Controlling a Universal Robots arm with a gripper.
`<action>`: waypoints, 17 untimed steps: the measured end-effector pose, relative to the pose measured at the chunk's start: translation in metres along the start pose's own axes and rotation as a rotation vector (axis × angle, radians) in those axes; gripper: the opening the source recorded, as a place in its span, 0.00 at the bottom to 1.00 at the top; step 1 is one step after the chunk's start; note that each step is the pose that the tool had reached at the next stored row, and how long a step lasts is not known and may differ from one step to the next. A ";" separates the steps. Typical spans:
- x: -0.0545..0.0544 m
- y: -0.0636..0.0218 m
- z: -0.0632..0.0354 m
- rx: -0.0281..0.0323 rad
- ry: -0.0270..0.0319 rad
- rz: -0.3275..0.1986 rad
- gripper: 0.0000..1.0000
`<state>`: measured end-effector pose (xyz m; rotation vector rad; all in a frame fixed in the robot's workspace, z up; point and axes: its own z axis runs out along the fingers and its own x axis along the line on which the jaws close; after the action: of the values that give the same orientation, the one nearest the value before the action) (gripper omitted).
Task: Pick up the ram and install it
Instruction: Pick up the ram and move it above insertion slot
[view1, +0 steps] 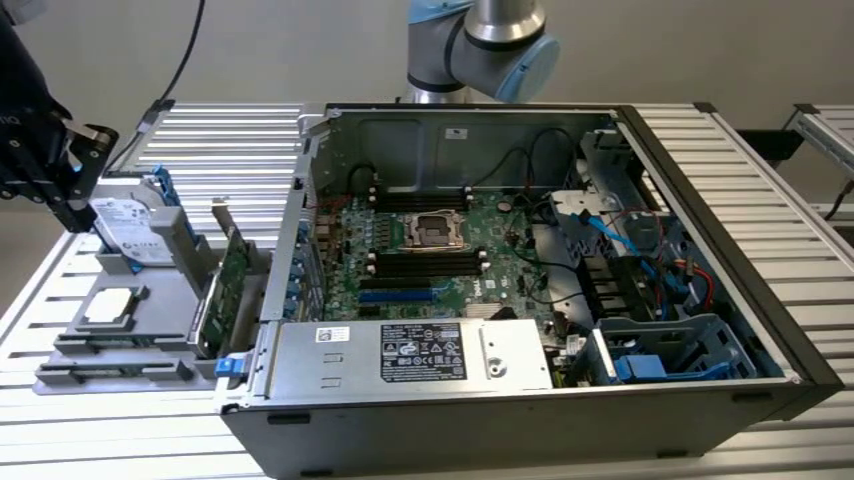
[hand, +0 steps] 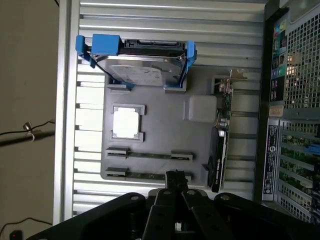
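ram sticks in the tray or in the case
In the tray: both ram sticks lie in the gray tray's slots, outside the case.

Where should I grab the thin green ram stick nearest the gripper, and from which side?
Take the thin green ram stick at mid-length, coming straight down from above, jaws across its flat faces. It seems to stand on edge in the grey plastic tray, ends seated in holders, so only the middle span is free. The black gripper is shut now.
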<state>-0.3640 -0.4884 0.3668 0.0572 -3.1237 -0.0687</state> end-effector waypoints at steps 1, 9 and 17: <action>0.000 0.0000 0.0000 0.0000 0.0000 0.000 0.11; 0.002 -0.0016 0.0019 -0.0001 0.0024 -0.042 0.11; 0.001 -0.0019 0.0054 0.0019 0.0130 -0.181 0.11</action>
<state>-0.3655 -0.4901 0.3613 0.3393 -3.0968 -0.0673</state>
